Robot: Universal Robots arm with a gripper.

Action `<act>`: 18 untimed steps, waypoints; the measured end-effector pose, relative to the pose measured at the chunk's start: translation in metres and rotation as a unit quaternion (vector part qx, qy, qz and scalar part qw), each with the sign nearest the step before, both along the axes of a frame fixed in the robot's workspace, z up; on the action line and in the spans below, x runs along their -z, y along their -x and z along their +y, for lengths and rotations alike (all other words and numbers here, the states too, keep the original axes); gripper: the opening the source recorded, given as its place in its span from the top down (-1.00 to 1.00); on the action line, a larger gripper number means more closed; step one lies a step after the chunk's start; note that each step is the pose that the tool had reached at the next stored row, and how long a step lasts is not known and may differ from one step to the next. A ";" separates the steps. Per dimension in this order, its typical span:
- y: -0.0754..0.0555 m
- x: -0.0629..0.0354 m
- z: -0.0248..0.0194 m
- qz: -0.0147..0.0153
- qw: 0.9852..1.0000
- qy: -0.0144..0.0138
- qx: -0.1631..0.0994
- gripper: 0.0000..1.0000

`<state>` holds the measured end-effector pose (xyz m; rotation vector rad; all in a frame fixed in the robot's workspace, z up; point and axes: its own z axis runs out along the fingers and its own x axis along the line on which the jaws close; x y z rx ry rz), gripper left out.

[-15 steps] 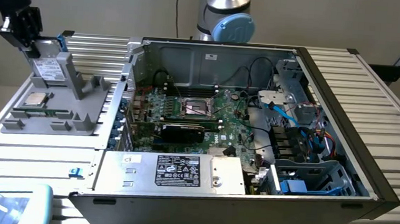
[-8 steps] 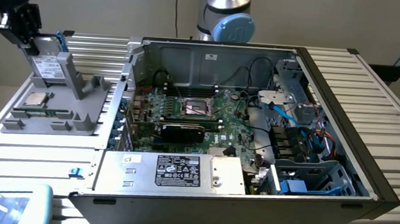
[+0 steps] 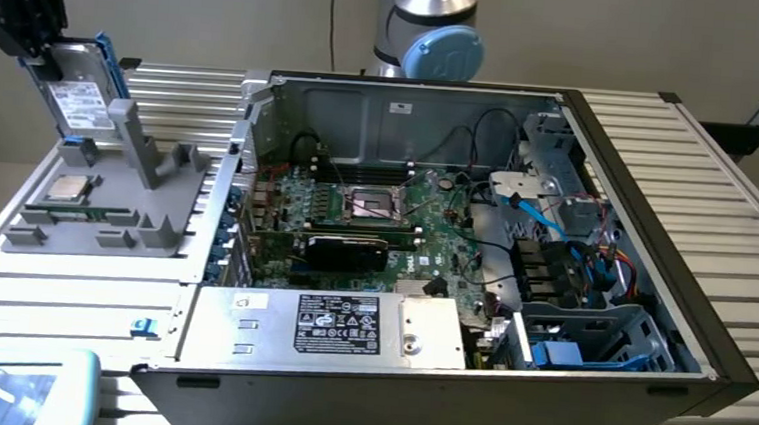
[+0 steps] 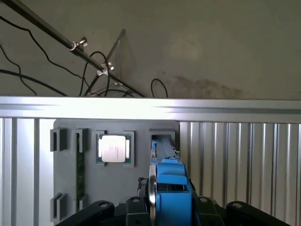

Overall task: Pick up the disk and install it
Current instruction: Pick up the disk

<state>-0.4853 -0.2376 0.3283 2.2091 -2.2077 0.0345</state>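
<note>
Nearest in the exterior view, one pale blue translucent corner (image 3: 6,387) pokes in at the bottom of the exterior view's left. Behind it lies one open computer case (image 3: 346,115) on its side. It holds one silver box with a black label (image 3: 345,325) at the front and one green motherboard (image 3: 380,208) further in.

To the exterior view's left of the case sits one grey fixture (image 3: 151,227) with one square CPU chip (image 3: 63,188) resting in a pocket.

At the fixture's far corner is the one disk (image 3: 78,96), with the black jaws pinching its upper end. It stands on end — long axis nearly up and down, the top leaning a little to the exterior view's left. Its white-labelled face is turned towards the camera and the blue carrier frame runs along its edge. I cannot tell whether its lower end is clear of the fixture. In the wrist view the disk is seen edge-on between the jaws, pointing down at the fixture just beside the chip.

Everything rests on one table (image 3: 704,165) of ribbed silver slats. The base of one arm (image 3: 426,30) rises behind the case against a plain beige wall (image 3: 206,10). Past the table edge — in the wrist view — a dull floor (image 4: 211,47) carries black cables (image 4: 28,77) and a slanting metal rod (image 4: 42,26).
</note>
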 end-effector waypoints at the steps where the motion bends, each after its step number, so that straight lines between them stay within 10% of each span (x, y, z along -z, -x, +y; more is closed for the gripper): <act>1: 0.000 -0.0045 0.0000 0.000 1.000 0.000 0.000 0.25; 18: -0.014 -0.0820 0.0000 0.000 1.000 0.000 0.000 0.25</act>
